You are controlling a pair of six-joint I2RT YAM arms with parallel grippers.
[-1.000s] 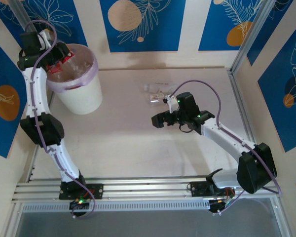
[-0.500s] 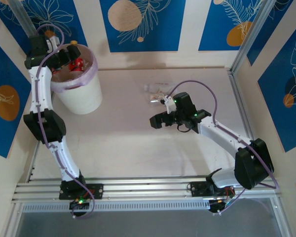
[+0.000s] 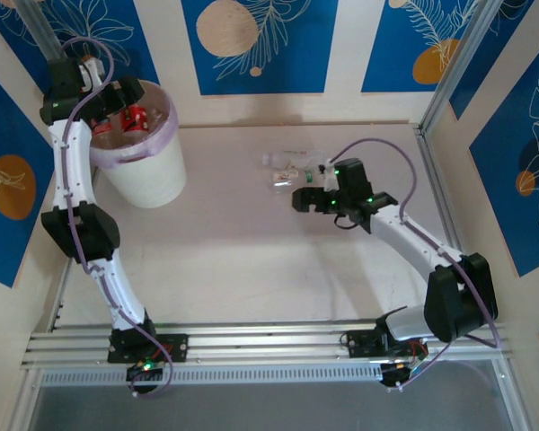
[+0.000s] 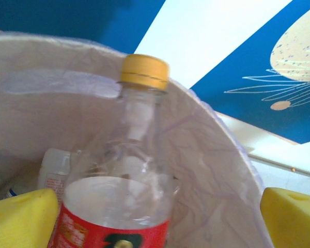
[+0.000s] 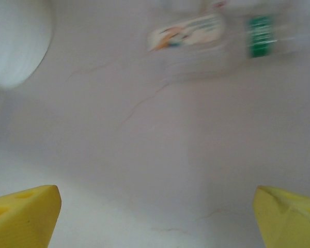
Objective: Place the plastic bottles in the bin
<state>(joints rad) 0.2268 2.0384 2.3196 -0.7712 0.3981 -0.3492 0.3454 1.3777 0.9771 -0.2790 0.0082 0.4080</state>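
The table [image 3: 251, 260] spans mid-frame, with the bin [image 3: 153, 184] standing at upper left. The left tool [image 3: 119, 99] hangs spread over the bin, a yellow-capped bottle [image 4: 129, 181] inside it. The right tool [image 3: 307, 189], spread, hovers beside clear bottles [image 3: 281, 171] lying at upper centre.

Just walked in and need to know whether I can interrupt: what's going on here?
Two robot arms are clearing plastic bottles into a bin. The left gripper hangs open over the white, purple-lined bin. A yellow-capped bottle with a red label sits inside against the liner, not gripped. The right gripper is open above the table, just short of a few clear bottles lying there, not yet picked up.
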